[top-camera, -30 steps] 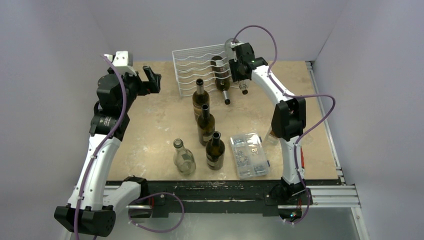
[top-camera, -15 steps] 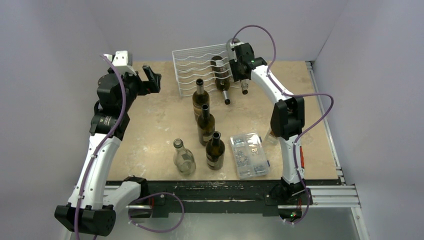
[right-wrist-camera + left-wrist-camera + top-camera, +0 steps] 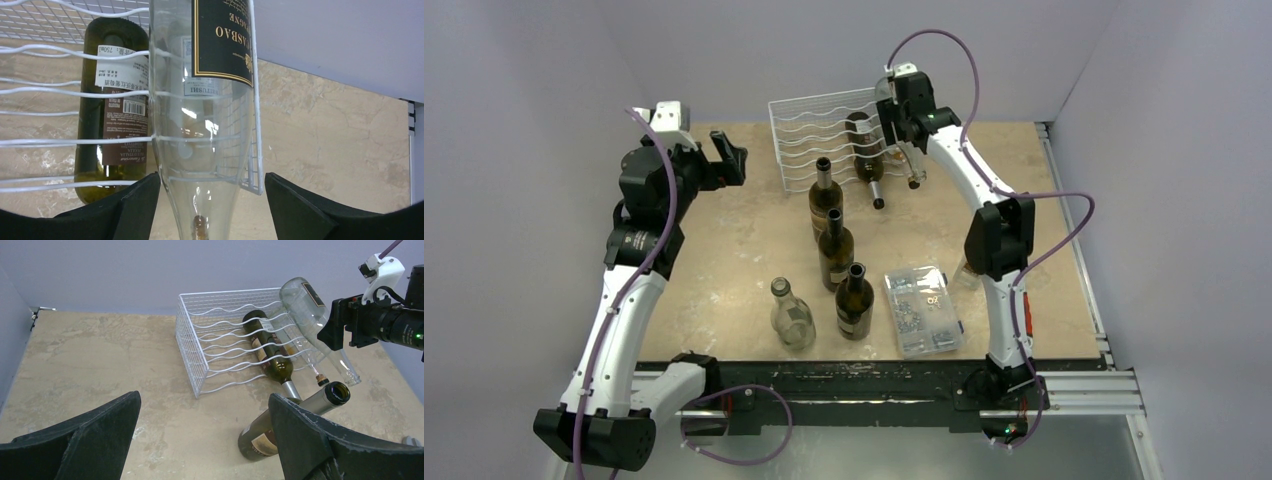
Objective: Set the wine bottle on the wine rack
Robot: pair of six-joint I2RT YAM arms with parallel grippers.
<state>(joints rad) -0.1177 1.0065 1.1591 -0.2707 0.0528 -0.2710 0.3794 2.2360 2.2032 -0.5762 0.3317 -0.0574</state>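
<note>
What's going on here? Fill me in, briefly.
The right hand straddles a clear wine bottle that lies at the right end of the white wine rack, neck toward the arms. Its jaws stand open, with a gap on one side. A dark bottle lies in the rack beside it. The left hand hovers open and empty over the table's left side. Four more bottles stand upright mid-table.
</note>
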